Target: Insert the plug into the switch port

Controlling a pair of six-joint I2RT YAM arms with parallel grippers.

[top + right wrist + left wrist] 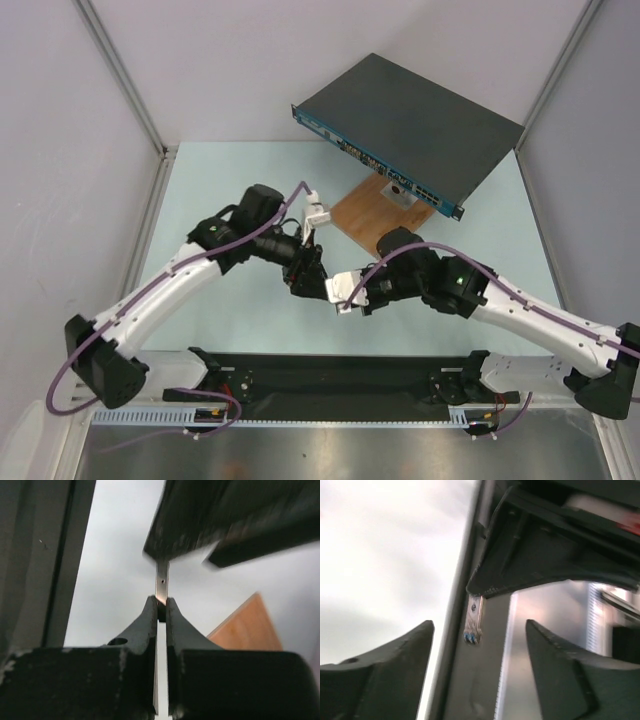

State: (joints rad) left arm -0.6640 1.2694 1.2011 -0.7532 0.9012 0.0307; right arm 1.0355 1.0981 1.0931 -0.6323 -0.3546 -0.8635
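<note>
Mid-handover above the pale table (230, 180): the switch (420, 120) sits at the far right, well apart from both my arms. Its blue port face is turned towards me, and the wooden board (360, 212) shows just in front of and below it.

My left pincer (479, 623) stands spread, its fingers clear on either side of the plug (473, 617) and touching nothing. My right pincer (161, 605) is pressed together on that thin metal plug, which is pinched only at the fingertips and sticks out beyond them.

The risks, as I judge them:
- **Crowding:** the two wrists are very close, so a careless pull-away could knock the plug askew.
- **Grip:** the hold is shallow and on a slim edge, so the piece may pivot or slide during the long carry to the switch.
- **Ports:** they are small and tightly ranked. A plug that arrives slightly rotated would likely catch on a rim, jam, or shove the switch along the board instead of seating.
- **Orientation:** I cannot tell from here which way up the plug faces, so it could meet the port wrongly.
</note>
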